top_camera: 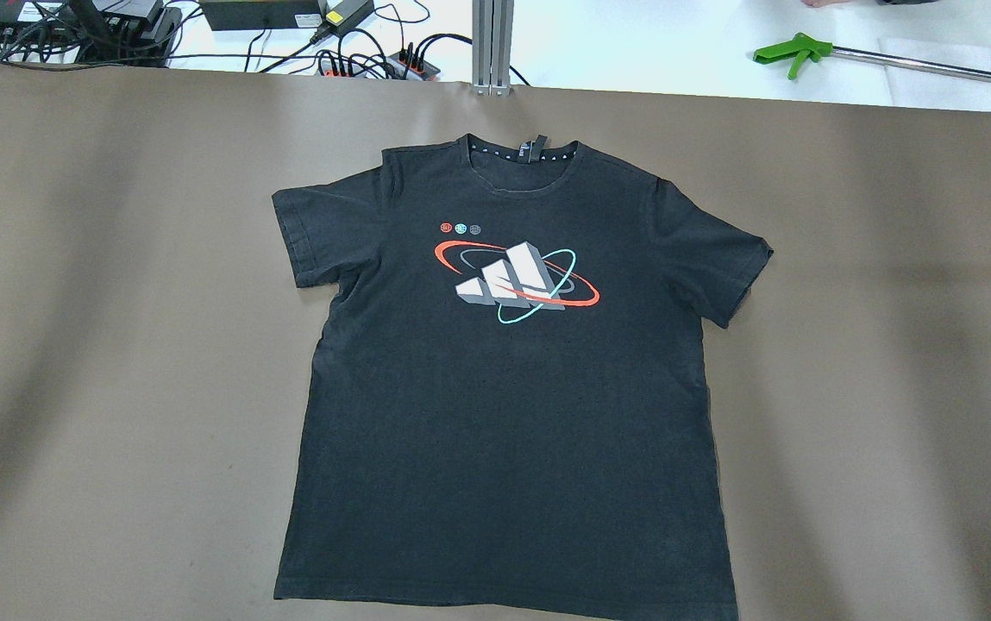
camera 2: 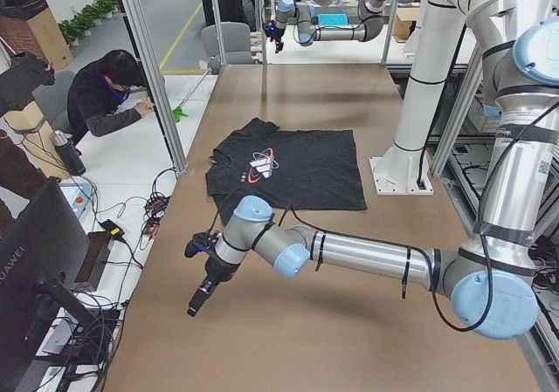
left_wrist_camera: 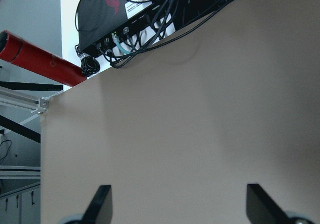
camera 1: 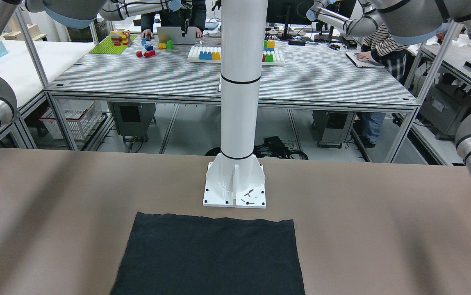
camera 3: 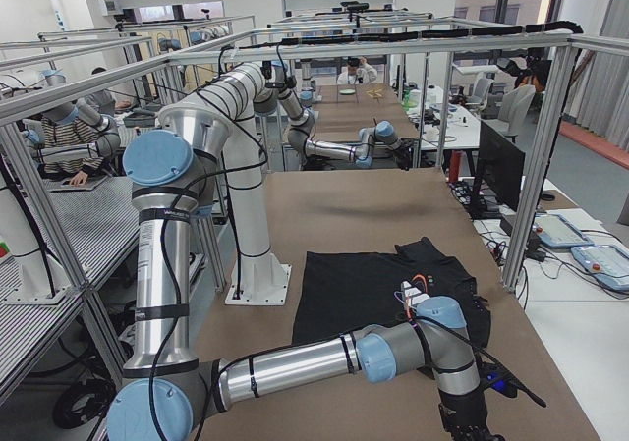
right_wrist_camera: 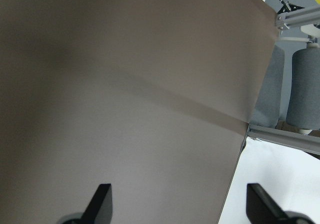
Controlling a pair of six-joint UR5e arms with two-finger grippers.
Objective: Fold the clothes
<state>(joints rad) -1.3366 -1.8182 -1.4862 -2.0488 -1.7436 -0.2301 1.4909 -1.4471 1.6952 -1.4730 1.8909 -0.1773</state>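
Note:
The clothes are one black T-shirt (top_camera: 504,414) lying flat and face up on the brown table (top_camera: 116,345), collar toward the far edge, both short sleeves spread. A white, red and teal stripe graphic (top_camera: 517,280) is on its chest. The shirt also shows in the front view (camera 1: 210,254) and in both side views (camera 2: 288,169) (camera 3: 383,284). My left gripper (left_wrist_camera: 177,206) is open over bare table near the table's left end, far from the shirt (camera 2: 199,300). My right gripper (right_wrist_camera: 177,206) is open over bare table by the right end.
The white robot pedestal (camera 1: 235,184) stands just behind the shirt's hem. A green-handled tool (top_camera: 793,53), cables and power strips (top_camera: 374,60) lie beyond the far edge. A person (camera 2: 105,95) sits beside the table. Frame posts (camera 2: 157,69) stand along the far side.

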